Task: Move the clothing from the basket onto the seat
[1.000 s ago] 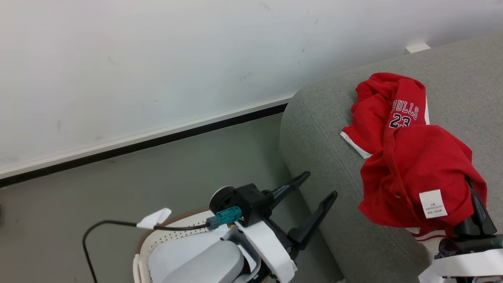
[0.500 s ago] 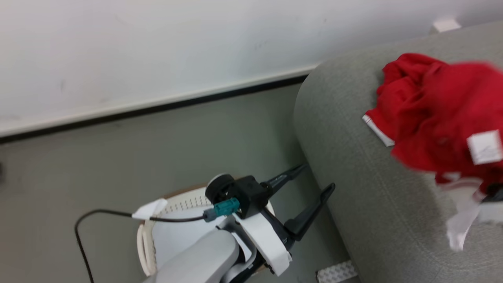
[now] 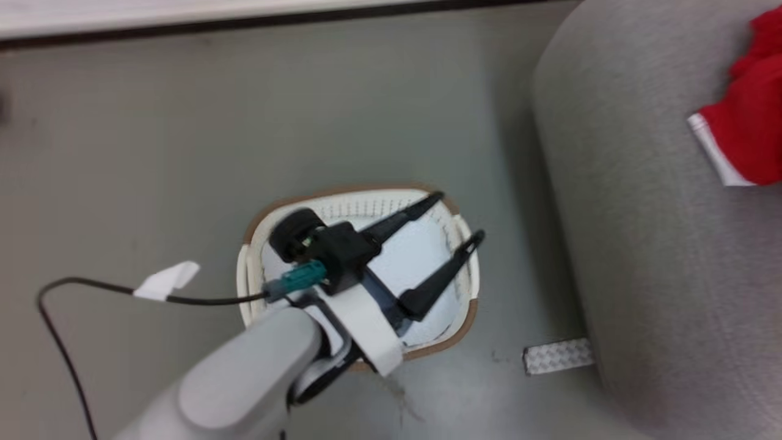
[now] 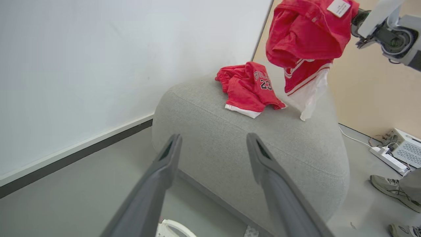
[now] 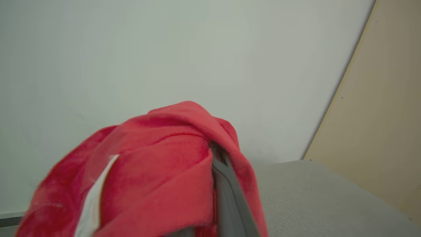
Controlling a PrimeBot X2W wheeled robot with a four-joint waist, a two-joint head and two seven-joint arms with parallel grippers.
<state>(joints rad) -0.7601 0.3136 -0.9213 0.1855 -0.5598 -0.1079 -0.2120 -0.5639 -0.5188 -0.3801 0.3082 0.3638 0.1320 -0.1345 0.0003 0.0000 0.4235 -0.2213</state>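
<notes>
My left gripper hangs open over the basket, a cream oval with a brown rim whose white bottom shows bare. In the left wrist view its fingers spread wide toward the seat, a rounded grey sofa. One piece of red clothing with white trim and lettering lies on top of the seat, and its edge appears at the right. A second red garment hangs in the air above the seat from my right gripper. That gripper is shut on the cloth, which drapes over its finger.
The basket stands on grey floor beside the sofa's left end. A black cable with a white tag trails left. A patterned metal plate lies by the sofa's foot. A power strip and a person's shoes are beyond the sofa.
The head camera has tipped down, so the basket now sits mid-picture and the sofa's garment at the right edge. My right gripper has carried its garment out of the head view.
</notes>
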